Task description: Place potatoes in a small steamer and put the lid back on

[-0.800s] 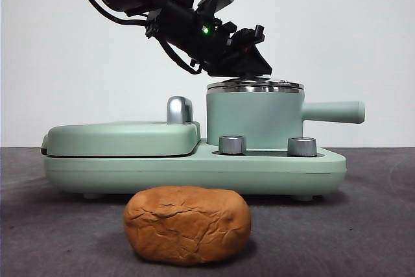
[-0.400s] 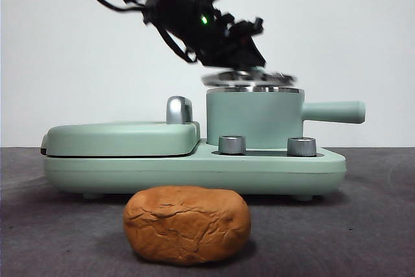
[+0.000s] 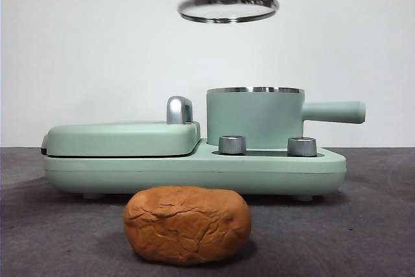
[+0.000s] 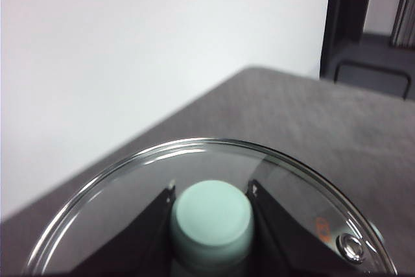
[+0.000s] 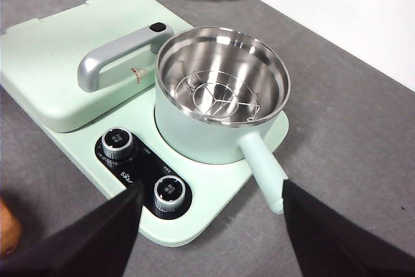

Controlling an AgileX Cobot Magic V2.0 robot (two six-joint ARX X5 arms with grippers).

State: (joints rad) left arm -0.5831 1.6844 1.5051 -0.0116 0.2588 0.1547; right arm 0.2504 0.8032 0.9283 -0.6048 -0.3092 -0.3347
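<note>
A: Starting with the front view: where does everything sit against the small steamer (image 3: 254, 118)?

B: The lid (image 3: 227, 7) hangs high above the small steamer, clear of its rim and a little toward the griddle cover (image 3: 123, 138) side, carried under a dark arm at the top edge. The bread roll (image 3: 187, 224) lies on the table (image 3: 363, 225) in front of the steamer's base, well apart from the pot and untouched.

A: And the left wrist view?

B: The left hand (image 4: 211, 194) is clamped on the lid's mint-green knob (image 4: 211, 215), one jaw on each side, with the glass disc spread beneath it.

A: The right wrist view?

B: The right hand (image 5: 211, 215) looks down on the small steamer from above, jaws spread wide and holding nothing. The pot is open, with only a wire rack (image 5: 220, 97) inside. A sliver of the bread roll shows at the frame's edge, away from the pot.

A: So how far along is it?

B: By my reading, the lid is off and that is all. The bread roll has yet to be picked up and set in the pot, and the lid must go back on afterwards.
</note>
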